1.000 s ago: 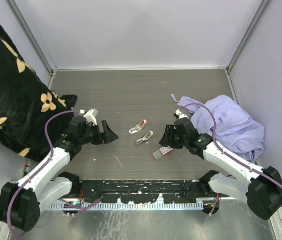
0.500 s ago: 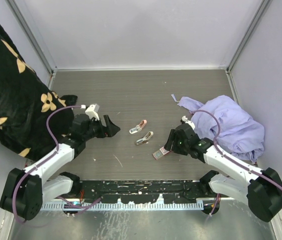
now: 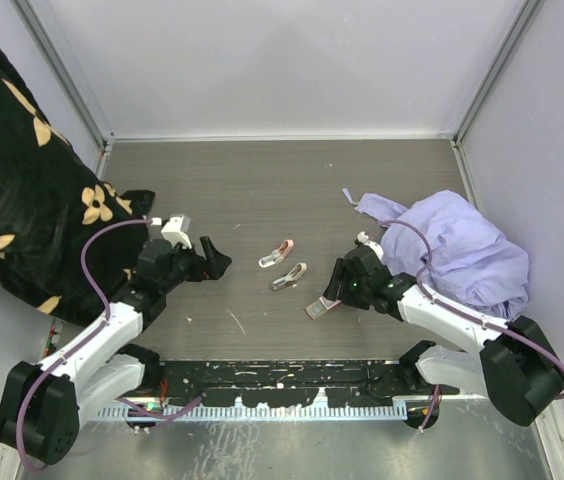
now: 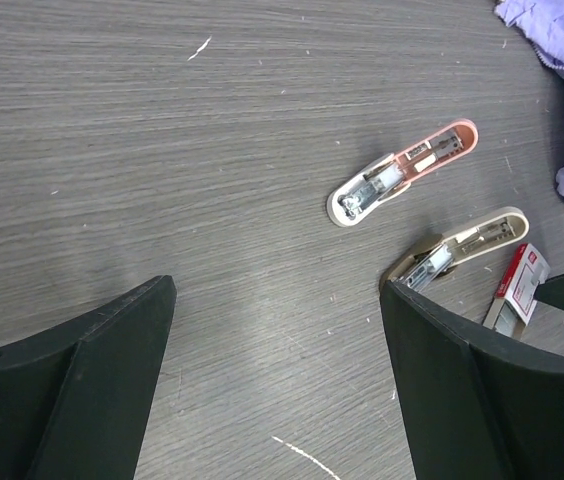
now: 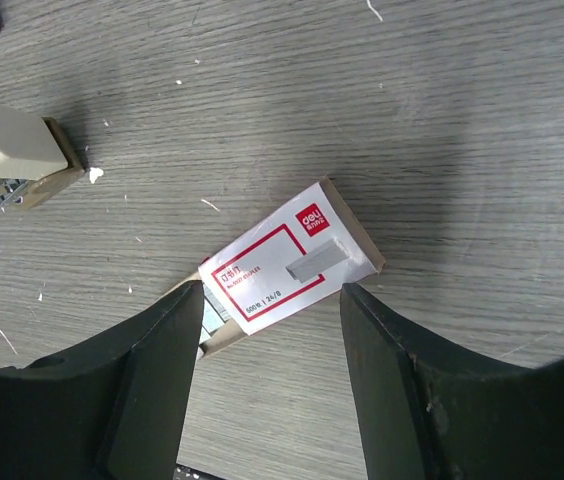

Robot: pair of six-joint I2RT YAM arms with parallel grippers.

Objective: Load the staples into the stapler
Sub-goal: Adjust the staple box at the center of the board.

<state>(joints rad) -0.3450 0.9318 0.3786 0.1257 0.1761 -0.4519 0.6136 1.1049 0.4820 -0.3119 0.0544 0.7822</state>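
The staples (image 5: 287, 260) are a small red-and-white box lying flat on the table, its tan tray slid partly out at the near-left end. My right gripper (image 5: 272, 300) stands open just over it, one finger on each side and neither touching; the same box (image 3: 320, 307) and gripper (image 3: 336, 291) show from above. A beige stapler (image 3: 288, 276) and a pink stapler (image 3: 277, 253) lie opened up mid-table. My left gripper (image 3: 219, 262) hovers open and empty left of them, seeing the pink stapler (image 4: 402, 175), beige stapler (image 4: 462, 245) and staples (image 4: 519, 285).
A crumpled purple cloth (image 3: 457, 250) lies at the right, close behind my right arm. A black floral fabric (image 3: 22, 180) covers the left side. A black rail (image 3: 282, 375) runs along the near edge. The beige stapler's end (image 5: 12, 140) sits left of the box.
My right gripper has come down and toward the near edge over the staples box and its jaws have spread wider. My left gripper has shifted slightly, still open.
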